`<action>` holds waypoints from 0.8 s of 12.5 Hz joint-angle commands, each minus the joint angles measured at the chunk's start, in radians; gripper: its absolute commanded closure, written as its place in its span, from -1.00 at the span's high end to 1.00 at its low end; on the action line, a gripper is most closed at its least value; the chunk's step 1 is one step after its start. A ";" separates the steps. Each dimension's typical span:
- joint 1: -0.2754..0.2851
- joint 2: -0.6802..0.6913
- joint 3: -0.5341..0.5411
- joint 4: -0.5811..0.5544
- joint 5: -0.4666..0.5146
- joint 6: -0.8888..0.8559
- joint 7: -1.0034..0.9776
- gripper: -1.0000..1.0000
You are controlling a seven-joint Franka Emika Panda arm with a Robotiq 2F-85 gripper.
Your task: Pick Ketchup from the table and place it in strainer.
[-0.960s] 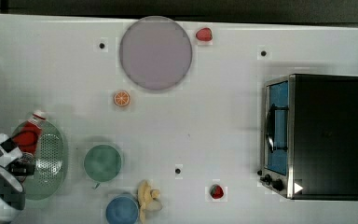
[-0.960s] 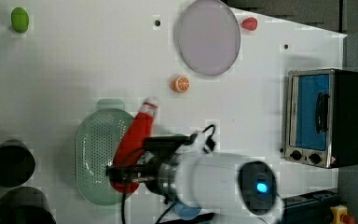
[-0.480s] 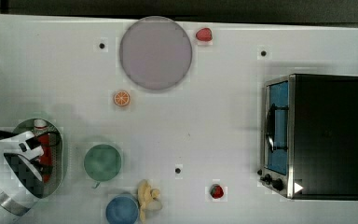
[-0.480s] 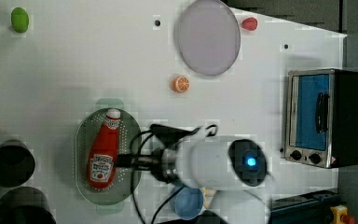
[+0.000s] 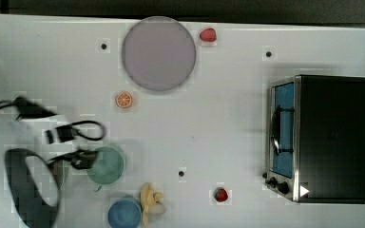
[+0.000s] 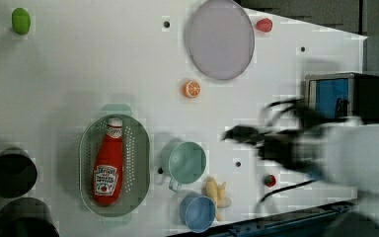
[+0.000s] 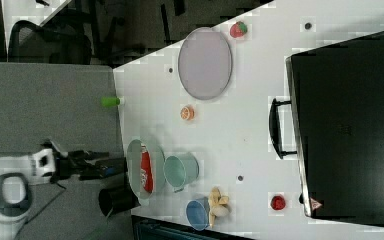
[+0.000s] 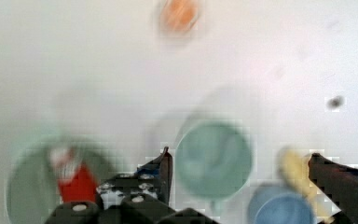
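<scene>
Wrist view: fingers [image 8: 165, 170] spread wide above table [image 8: 98, 56].

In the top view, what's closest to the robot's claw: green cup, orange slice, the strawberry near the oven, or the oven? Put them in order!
1. Green cup, right beside the gripper.
2. Orange slice, toward the top view's top.
3. Strawberry, the top view's lower middle.
4. Toaster oven, the top view's far right.
</scene>
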 commanded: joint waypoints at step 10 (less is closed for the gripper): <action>-0.105 -0.165 -0.414 0.049 0.009 -0.172 -0.066 1.00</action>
